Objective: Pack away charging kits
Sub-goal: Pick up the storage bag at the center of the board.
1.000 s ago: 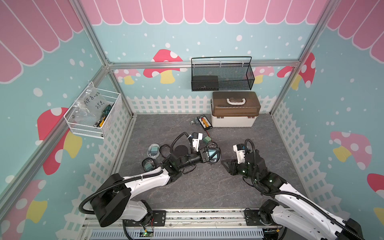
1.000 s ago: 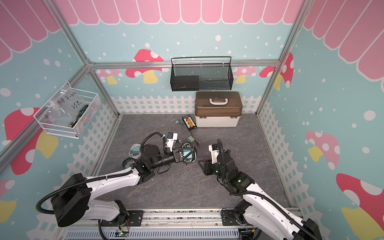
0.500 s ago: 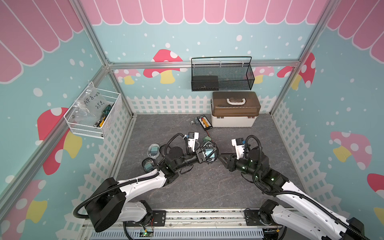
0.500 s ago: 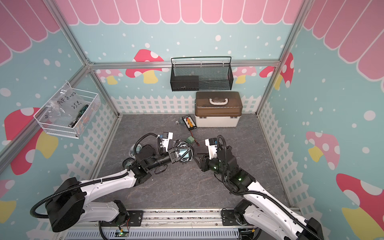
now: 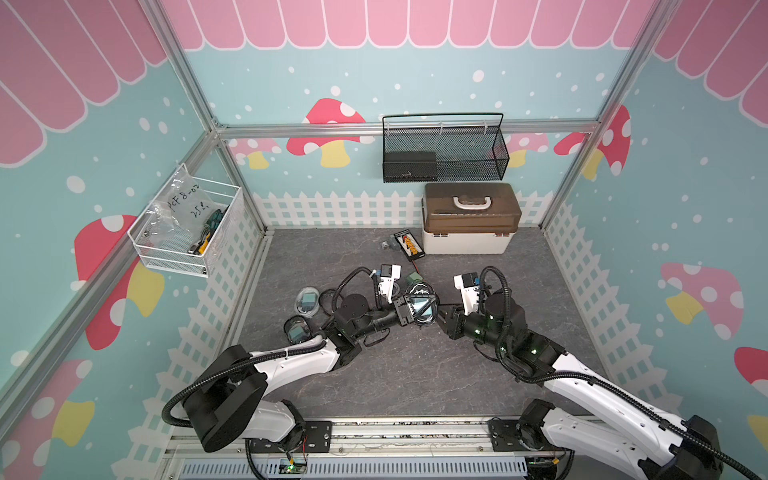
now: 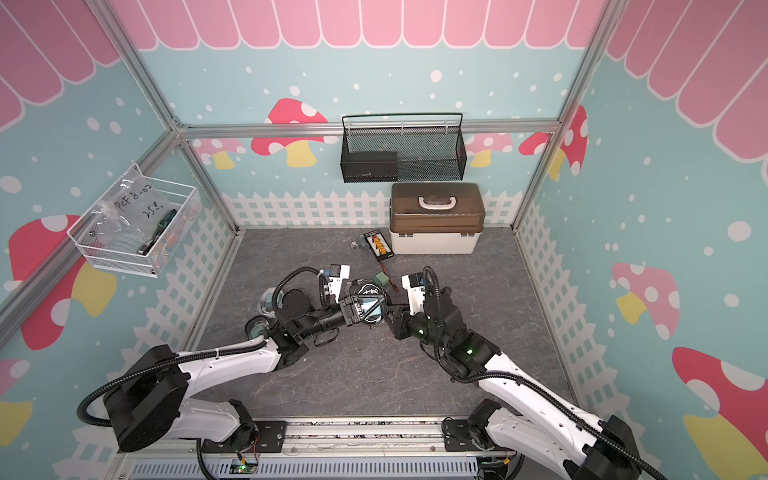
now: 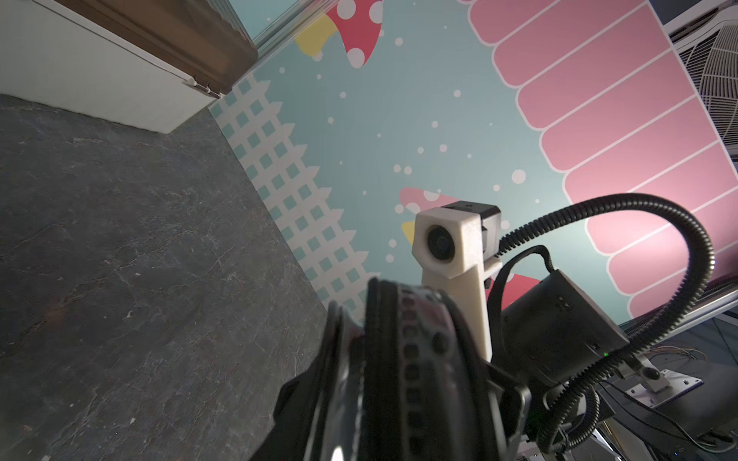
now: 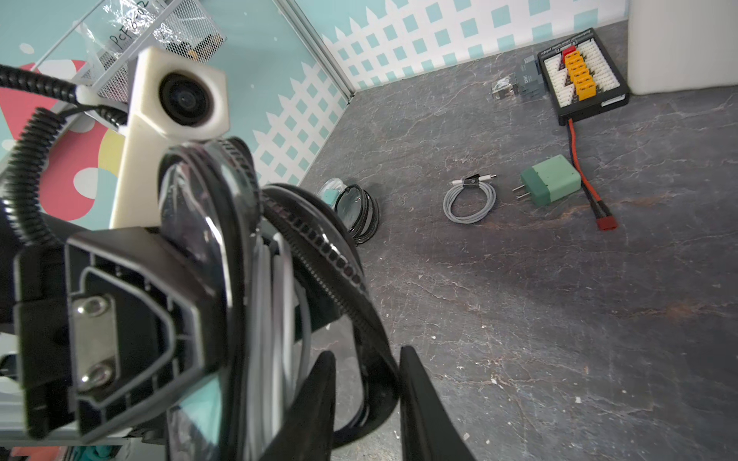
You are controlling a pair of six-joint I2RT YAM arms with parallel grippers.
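Left end effector (image 6: 363, 309) clamps one round clear case (image 5: 417, 306) mid-frame; right end effector (image 8: 367, 353) stands narrow astride its zip, and we cannot tell if it grips. We count two more cases (image 5: 307, 300) at left, one loose teal adapter (image 8: 551, 185), one grey cable coil (image 8: 469, 199).

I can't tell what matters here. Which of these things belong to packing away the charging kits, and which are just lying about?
Part of the job:
- clear zip pouch, held up
- green plug adapter
- grey cable coil
- filled floor pouch

Lying about:
- black connector board
- brown-lidded box
- black mesh basket
- white wire basket
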